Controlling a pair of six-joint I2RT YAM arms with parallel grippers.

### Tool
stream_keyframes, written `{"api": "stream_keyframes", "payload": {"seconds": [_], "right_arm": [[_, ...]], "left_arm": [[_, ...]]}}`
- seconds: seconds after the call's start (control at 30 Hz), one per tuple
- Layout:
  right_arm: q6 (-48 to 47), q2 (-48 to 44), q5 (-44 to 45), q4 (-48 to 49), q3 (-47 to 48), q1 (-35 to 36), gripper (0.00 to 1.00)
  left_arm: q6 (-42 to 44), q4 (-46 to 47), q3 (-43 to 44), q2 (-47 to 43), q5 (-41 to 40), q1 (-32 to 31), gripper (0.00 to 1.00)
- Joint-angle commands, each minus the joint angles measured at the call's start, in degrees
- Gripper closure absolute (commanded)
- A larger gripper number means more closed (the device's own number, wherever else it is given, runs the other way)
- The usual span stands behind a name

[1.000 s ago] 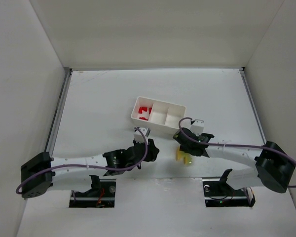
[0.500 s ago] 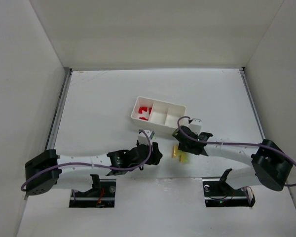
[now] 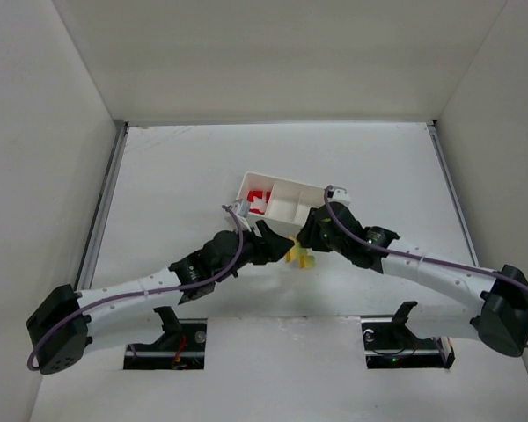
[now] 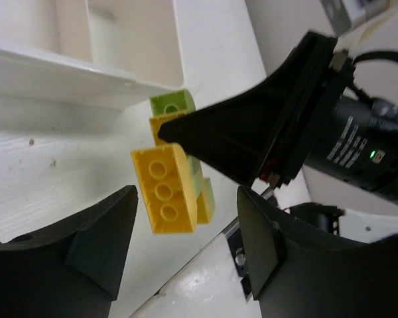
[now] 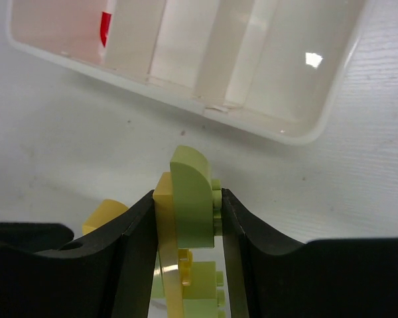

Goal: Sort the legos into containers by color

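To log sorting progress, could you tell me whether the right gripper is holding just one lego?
No, the right gripper is shut on a pale green lego and a yellow-orange lego pressed side by side.

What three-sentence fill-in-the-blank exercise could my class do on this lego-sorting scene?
The small white rectangular plastic tray has ____ compartments.
The tiny plastic bricks already inside it are ____.
The right gripper is shut on a pale yellow-green curved plastic brick joined to a ____ one.
Missing words: three, red, yellow.
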Motion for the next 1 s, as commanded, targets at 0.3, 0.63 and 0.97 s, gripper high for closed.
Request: {"api": "stream_keyframes", "payload": {"seconds": [0.3,0.63,0.97], "right_arm": [[-2.27,-3.14,-7.76,8.34,-0.4,-2.56,0.76],[-2.27,-5.25,-9.17,9.14,-2.16,-4.32,0.76],[-1.83,-4.81,-9.17,10.01,-3.57,-4.5,0.78]], "left_arm": [[-5.07,4.45,0.75,2.7,5.52,2.1,0.53],[-4.28,3.75,1.19,3.24,2.97,1.74,0.56],[-3.66,5.68,2.07,5.17,3.06,1.3,0.74]]}}
